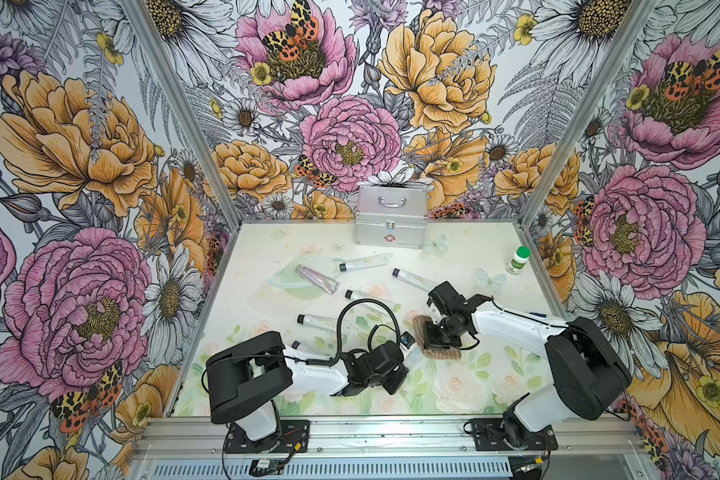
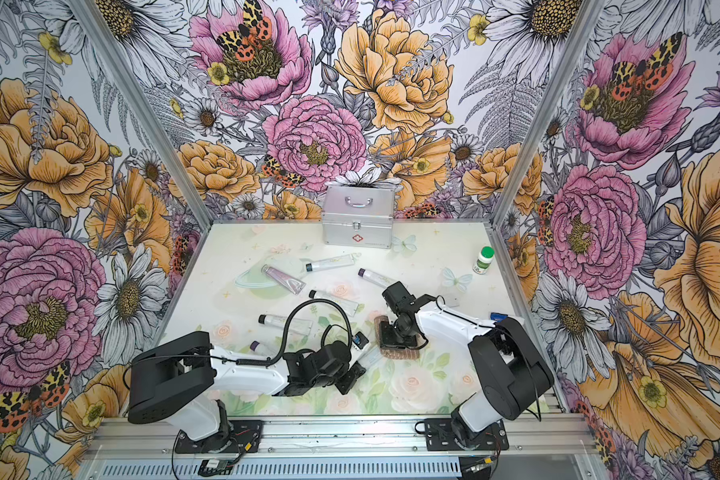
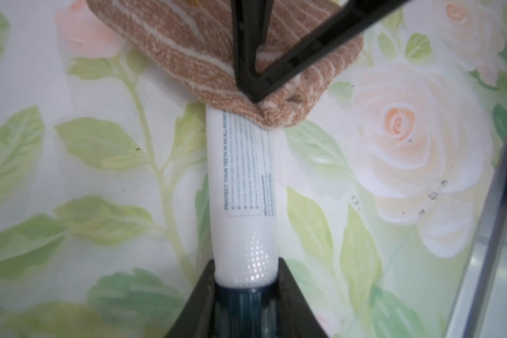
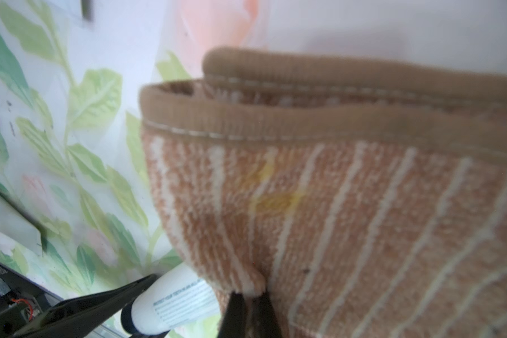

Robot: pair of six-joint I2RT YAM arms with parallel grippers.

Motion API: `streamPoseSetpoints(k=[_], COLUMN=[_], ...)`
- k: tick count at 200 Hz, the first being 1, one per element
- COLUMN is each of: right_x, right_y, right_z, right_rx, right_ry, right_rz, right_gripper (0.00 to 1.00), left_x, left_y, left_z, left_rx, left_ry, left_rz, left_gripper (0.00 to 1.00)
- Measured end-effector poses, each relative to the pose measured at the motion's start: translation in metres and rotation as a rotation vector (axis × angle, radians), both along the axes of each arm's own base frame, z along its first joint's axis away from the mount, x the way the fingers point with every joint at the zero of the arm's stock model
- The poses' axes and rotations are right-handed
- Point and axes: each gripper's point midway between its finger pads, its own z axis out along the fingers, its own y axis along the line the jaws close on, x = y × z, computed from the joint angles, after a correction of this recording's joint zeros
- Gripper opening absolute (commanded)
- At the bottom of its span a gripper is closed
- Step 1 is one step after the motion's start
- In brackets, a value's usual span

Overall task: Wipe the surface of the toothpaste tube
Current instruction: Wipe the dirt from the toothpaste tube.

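Observation:
A white toothpaste tube (image 3: 243,181) with printed text sticks out from my left gripper (image 3: 246,281), which is shut on its dark blue cap end. A folded brown towel with white stripes (image 3: 188,49) lies over the tube's far end. My right gripper (image 4: 249,295) is shut on a pinch of that towel (image 4: 363,204), right beside the tube (image 4: 173,304). In both top views the two grippers meet over the front middle of the table, the towel (image 1: 443,353) (image 2: 400,353) under the right gripper (image 1: 437,336) and the tube (image 1: 415,356) between them.
Several other tubes lie scattered behind, among them a lilac one (image 1: 317,279) and white ones (image 1: 364,262) (image 1: 416,279). A silver case (image 1: 390,220) stands at the back wall. A green-capped bottle (image 1: 519,259) is at the right edge.

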Motion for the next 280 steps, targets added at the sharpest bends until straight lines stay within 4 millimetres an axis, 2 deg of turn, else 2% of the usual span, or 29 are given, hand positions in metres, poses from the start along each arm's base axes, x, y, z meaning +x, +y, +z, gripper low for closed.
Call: streamPoseSetpoints(k=[22, 43, 65, 106, 157, 189, 218, 244, 280], right_x=[0.014, 0.017, 0.016, 0.021, 0.009, -0.005, -0.004, 0.003, 0.022], right_y=[-0.025, -0.037, -0.033, -0.007, 0.010, 0.004, 0.001, -0.004, -0.028], right_z=[-0.003, -0.004, 0.000, 0.018, 0.019, 0.006, 0.002, -0.001, -0.004], right_rx=[-0.057, -0.086, -0.074, -0.013, -0.001, -0.030, -0.039, -0.047, -0.068], right_ry=[-0.023, -0.023, -0.013, -0.042, -0.036, -0.005, -0.021, -0.039, -0.063], right_rz=[-0.064, -0.088, -0.080, -0.024, 0.039, 0.047, 0.044, 0.023, -0.065], right_gripper=[0.00, 0.00, 0.00, 0.00, 0.00, 0.00, 0.00, 0.00, 0.00], left_x=[-0.001, -0.004, -0.007, -0.013, -0.011, -0.011, -0.012, -0.011, -0.011], left_y=[0.000, -0.001, -0.002, -0.019, -0.021, -0.021, -0.021, -0.022, -0.022], left_z=[0.000, 0.000, -0.001, -0.001, -0.001, -0.001, -0.001, -0.001, 0.000], left_rx=[0.006, 0.012, 0.023, 0.052, 0.062, 0.063, 0.063, 0.061, 0.051], left_ry=[-0.011, -0.017, -0.028, -0.069, -0.090, -0.090, -0.090, -0.090, -0.083], left_rz=[0.000, -0.005, -0.012, -0.041, -0.043, -0.043, -0.045, -0.044, -0.046], left_gripper=[0.27, 0.27, 0.27, 0.27, 0.27, 0.27, 0.27, 0.27, 0.27])
